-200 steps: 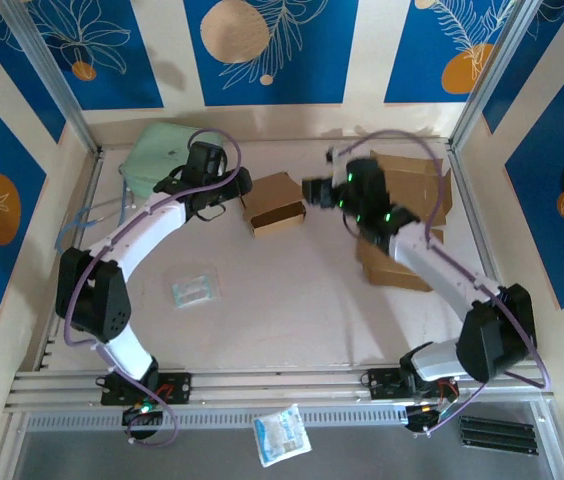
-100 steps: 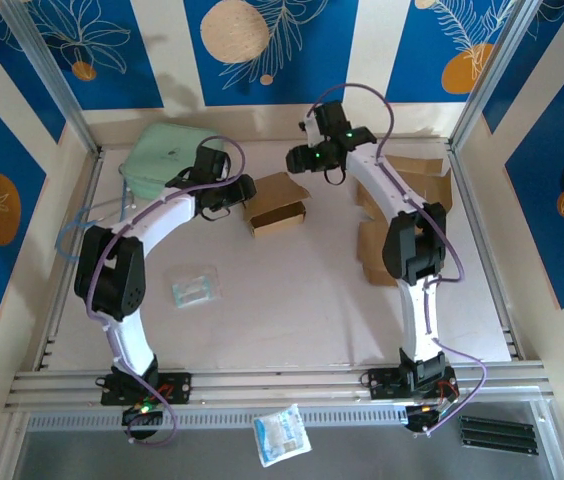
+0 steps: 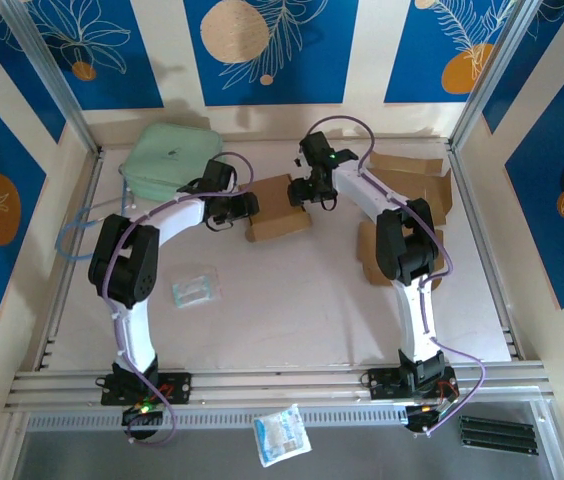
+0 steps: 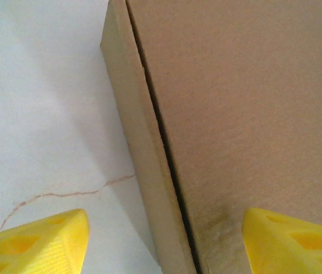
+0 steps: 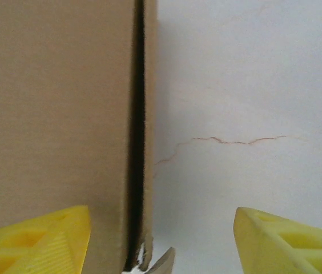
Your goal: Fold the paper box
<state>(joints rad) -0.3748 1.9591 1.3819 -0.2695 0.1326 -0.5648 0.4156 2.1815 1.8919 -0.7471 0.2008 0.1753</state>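
Note:
The brown paper box (image 3: pixel 278 208) lies on the white table at the back middle, its top flap down flat. My left gripper (image 3: pixel 245 207) is at the box's left end, open. In the left wrist view the box (image 4: pixel 235 114) has a dark seam along its side wall, and the gripper (image 4: pixel 166 245) straddles that edge, one yellow fingertip (image 4: pixel 289 242) over the top. My right gripper (image 3: pixel 308 191) is at the box's right end, open. In the right wrist view it (image 5: pixel 161 242) straddles the box (image 5: pixel 52 103) edge, beside a torn flap corner (image 5: pixel 149 257).
A pale green pouch (image 3: pixel 167 155) lies at the back left. Flat cardboard blanks (image 3: pixel 412 180) are stacked at the back right, with more (image 3: pixel 387 262) nearer. A clear plastic packet (image 3: pixel 195 287) lies left of centre and another packet (image 3: pixel 282 435) sits beyond the front rail.
My right gripper came down to the box's right end. My left gripper edged right to the box's left end. The box top now looks flatter.

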